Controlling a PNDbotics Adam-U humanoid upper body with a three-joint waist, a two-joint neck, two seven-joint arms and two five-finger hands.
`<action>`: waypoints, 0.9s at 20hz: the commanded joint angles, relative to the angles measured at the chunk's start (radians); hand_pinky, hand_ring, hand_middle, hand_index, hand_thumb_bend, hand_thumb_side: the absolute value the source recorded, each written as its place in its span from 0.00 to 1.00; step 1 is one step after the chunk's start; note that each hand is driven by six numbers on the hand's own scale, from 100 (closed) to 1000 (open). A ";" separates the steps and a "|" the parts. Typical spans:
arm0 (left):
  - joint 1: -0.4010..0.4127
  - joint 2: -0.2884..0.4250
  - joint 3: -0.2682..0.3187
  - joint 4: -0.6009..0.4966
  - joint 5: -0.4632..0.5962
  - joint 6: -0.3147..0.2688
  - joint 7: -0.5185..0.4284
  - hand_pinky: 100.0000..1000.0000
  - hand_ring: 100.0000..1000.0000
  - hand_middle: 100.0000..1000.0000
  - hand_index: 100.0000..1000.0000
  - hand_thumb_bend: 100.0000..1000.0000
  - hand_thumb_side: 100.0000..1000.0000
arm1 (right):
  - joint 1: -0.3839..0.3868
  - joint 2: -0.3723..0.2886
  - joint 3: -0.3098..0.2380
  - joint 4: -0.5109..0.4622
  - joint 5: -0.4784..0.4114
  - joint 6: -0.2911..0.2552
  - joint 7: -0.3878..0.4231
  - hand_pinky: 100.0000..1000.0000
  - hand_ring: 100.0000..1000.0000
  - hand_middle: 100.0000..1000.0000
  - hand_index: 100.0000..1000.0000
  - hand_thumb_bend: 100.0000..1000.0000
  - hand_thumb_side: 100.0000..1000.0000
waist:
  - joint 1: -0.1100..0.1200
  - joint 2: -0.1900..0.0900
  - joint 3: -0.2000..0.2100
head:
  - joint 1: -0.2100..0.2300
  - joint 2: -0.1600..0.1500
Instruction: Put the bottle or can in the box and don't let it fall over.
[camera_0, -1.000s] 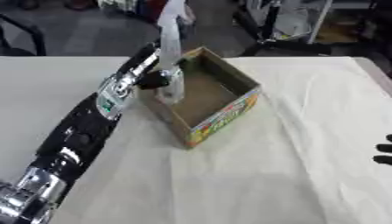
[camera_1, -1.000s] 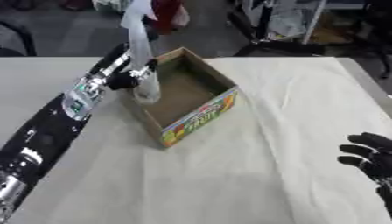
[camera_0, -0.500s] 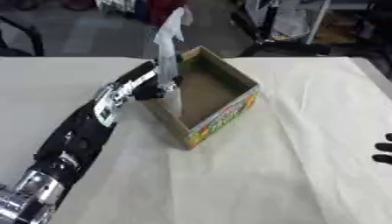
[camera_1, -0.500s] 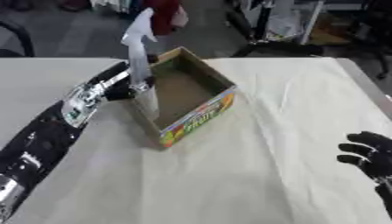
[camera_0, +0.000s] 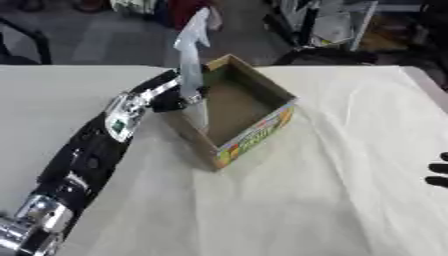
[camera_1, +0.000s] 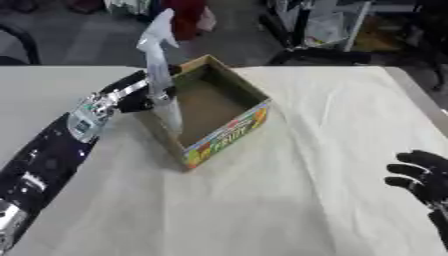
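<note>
Clear plastic, tall and narrow with a trigger head: the bottle (camera_0: 191, 75) looks light and top-heavy, likely slick. It stands upright over the box (camera_0: 234, 112) at its left wall, the left hand (camera_0: 171, 97) curled round its lower neck, a sensible hold. The right hand (camera_1: 422, 177) rests idle at the lower right, fingers spread.

bottle (camera_0: 191, 60): pale grey | box (camera_0: 254, 137): brown, yellow-green print | cloth (camera_0: 332, 190): cream
</note>
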 joint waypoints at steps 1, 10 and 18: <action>-0.016 0.017 0.007 -0.020 0.007 0.002 -0.004 0.89 1.00 0.99 1.00 0.02 1.00 | -0.009 -0.017 -0.005 -0.009 0.002 -0.001 -0.001 0.73 0.77 0.76 0.82 0.00 0.41 | -0.001 -0.017 0.000 | -0.004 -0.011; -0.041 0.040 0.017 -0.079 0.064 0.004 0.033 0.87 1.00 0.97 1.00 0.14 1.00 | -0.008 -0.017 -0.005 -0.008 0.003 -0.001 -0.001 0.73 0.77 0.76 0.82 0.00 0.41 | -0.001 -0.019 -0.003 | -0.005 -0.010; -0.068 0.068 0.010 -0.220 0.178 0.042 0.109 0.86 1.00 0.97 1.00 0.19 1.00 | -0.007 -0.018 -0.004 -0.008 0.002 0.000 0.000 0.73 0.77 0.76 0.82 0.00 0.41 | -0.002 -0.023 -0.002 | -0.006 -0.010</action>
